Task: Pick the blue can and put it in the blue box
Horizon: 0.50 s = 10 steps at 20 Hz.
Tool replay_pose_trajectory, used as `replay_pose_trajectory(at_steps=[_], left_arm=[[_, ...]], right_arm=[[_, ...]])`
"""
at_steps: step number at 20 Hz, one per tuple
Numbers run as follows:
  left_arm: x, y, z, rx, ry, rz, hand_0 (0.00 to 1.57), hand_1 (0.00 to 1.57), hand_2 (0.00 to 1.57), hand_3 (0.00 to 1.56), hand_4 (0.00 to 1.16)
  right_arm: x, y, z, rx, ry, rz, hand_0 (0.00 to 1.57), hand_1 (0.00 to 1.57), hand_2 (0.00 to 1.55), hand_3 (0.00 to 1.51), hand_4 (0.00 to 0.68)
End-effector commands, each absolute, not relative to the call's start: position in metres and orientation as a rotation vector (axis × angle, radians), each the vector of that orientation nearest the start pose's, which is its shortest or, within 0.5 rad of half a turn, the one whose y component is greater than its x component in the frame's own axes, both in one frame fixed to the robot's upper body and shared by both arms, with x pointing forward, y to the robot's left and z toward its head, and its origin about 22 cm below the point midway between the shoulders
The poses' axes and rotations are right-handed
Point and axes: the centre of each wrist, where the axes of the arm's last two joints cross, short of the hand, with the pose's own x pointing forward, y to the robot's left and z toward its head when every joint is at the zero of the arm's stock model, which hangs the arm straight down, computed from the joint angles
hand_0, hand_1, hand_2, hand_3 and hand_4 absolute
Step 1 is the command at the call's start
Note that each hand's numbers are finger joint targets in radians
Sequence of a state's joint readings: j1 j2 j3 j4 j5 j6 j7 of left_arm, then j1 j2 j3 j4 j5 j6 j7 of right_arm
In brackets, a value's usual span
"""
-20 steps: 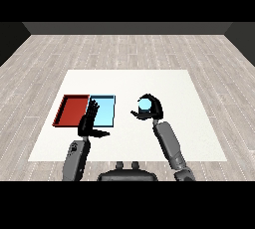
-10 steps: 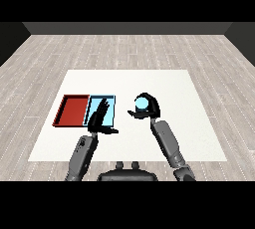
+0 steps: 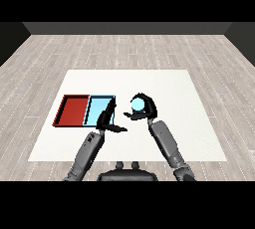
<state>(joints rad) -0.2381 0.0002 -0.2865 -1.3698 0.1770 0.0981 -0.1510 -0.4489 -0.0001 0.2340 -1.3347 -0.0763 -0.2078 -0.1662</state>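
Your right hand [image 3: 144, 109] has its fingers curled round the can [image 3: 137, 104], held above the desk [image 3: 164, 88] just right of the blue tray [image 3: 98, 107]. Left hand [image 3: 107, 122] fingers straight, over that tray's near-right corner.

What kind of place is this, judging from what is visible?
Probably a bare test room for tabletop sorting: a white table on a grey plank floor, holding only a red tray, a blue tray and a blue can.

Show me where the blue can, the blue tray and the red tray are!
blue can [image 3: 137, 104], head view, on its light blue face inside the right hand.
light blue tray [image 3: 97, 109], head view, on its bare floor.
red tray [image 3: 73, 109], head view, on its floor.
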Motion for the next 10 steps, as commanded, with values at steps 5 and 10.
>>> replay_pose_trajectory(at_steps=[5,10], left_arm=[[0.279,0.104,0.005,-0.338,-1.636,-0.140,0.00,0.00,0.00,0.00,0.00],[0.289,0.100,-0.019,-0.335,-1.647,-0.134,0.00,0.00,0.00,0.00,0.00]], right_arm=[[0.322,-0.111,0.063,0.225,-1.901,0.194,1.43,1.43,1.46,1.43,0.614],[0.323,-0.110,0.054,0.218,-1.915,0.192,1.43,1.43,1.46,1.42,0.614]])
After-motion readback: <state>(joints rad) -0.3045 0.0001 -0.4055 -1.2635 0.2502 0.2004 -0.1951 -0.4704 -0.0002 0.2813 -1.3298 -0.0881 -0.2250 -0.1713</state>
